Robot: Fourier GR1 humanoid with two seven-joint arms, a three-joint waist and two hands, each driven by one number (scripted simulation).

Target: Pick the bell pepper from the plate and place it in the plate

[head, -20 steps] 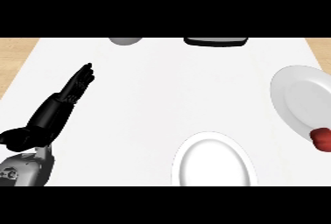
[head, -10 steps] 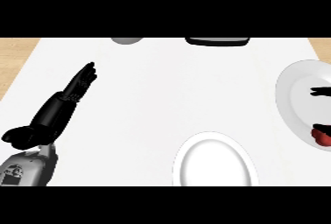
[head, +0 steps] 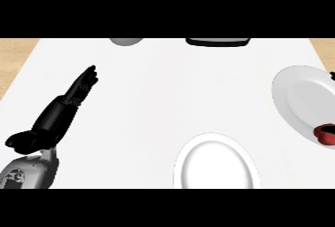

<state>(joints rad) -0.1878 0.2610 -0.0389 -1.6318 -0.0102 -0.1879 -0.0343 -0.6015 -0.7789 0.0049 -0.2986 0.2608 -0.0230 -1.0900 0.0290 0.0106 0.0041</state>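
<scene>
The red bell pepper (head: 323, 133) lies at the lower right rim of a white plate (head: 297, 95) at the right edge of the head view. A second white plate (head: 216, 165) sits near the bottom centre with nothing on it. My left hand (head: 62, 113) rests open at the left, fingers straight and pointing up and to the right, far from both plates. Of my right hand (head: 332, 75) a small black tip shows at the right edge, by the upper right of the pepper's plate, and a dark finger shows on the pepper.
A grey round object (head: 126, 41) and a black object (head: 218, 42) sit at the far edge of the white counter (head: 170, 88). Wooden strips border the counter at the left and right.
Half a second ago dark parts of my right hand showed over the right plate; now a tip remains at the edge and a dark finger on the pepper. The pepper and left hand have barely moved.
</scene>
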